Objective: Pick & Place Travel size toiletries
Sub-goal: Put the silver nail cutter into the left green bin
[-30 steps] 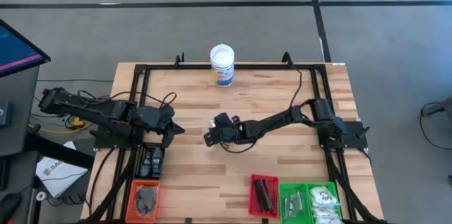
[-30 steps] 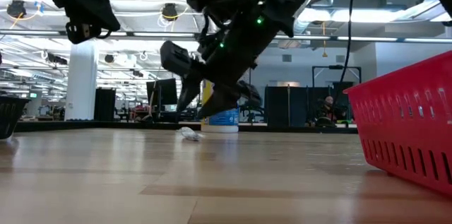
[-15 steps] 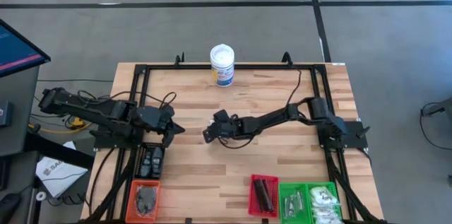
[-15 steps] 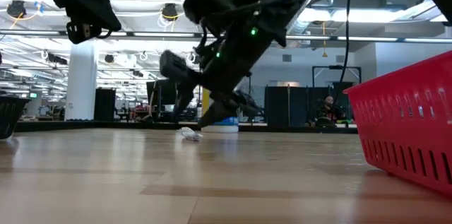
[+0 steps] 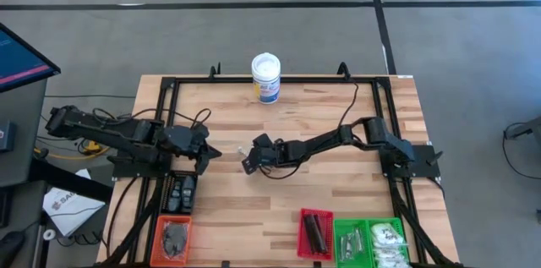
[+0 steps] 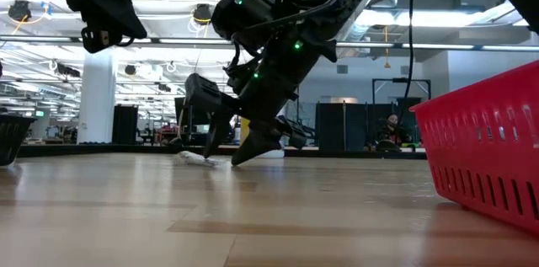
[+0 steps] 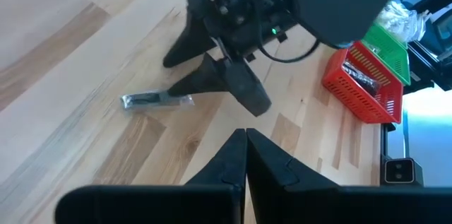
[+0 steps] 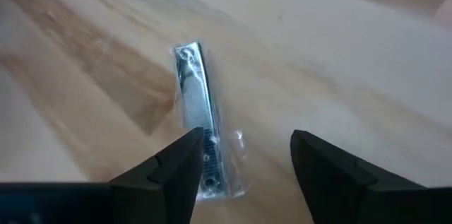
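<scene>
A small clear packet with a silvery item inside lies flat on the wooden table, left of its middle. My right gripper is open and down at the table top, slanting over the packet's end. One finger is at the packet and the other stands on bare wood. My left gripper hangs shut and holds nothing above the table's left side. My right gripper touches the packet's end nearest the arm with the tip of one finger, which overlaps that end. The fingers slant down from the table's right. The packet lies flat on the wood, pinched by nothing.
A white tub with a blue label stands at the far edge. A red tray and green trays sit at the near right. An orange tray and a black tray sit at the near left.
My right gripper has sunk to the table top. The packet has slid a short way along the wood toward the left, still lying flat.
</scene>
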Controlling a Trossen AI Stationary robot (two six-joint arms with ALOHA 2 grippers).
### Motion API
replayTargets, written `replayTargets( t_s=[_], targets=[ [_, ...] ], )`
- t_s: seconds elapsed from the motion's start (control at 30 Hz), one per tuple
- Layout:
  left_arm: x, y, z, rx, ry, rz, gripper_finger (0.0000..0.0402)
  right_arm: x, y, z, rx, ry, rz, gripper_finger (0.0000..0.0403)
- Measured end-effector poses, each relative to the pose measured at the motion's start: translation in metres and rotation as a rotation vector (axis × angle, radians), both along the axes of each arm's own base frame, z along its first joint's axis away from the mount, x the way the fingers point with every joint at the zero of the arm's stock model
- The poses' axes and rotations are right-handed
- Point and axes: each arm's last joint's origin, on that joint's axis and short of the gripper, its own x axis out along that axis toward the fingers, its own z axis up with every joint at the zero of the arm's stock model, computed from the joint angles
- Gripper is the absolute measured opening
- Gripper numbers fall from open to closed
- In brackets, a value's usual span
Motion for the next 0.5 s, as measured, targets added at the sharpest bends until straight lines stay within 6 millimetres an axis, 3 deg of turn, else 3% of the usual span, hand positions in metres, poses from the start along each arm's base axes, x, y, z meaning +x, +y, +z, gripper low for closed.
replayTargets(
  t_s=[0.17,0.4,0.5],
  targets=[
    [0.0,0.0,0.0,0.001,-0.002,-0.002,0.0,0.002,-0.005,0.002,-0.029,0.007,0.057,0.0193],
    [0.0,0.0,0.0,0.004,0.0,-0.002,0.0,0.02,0.003,0.034,-0.146,-0.04,0.212,0.0203],
    [0.0,0.0,0.0,0.009,-0.003,0.002,0.0,0.025,0.002,0.039,-0.18,-0.049,0.243,0.0216]
  ],
)
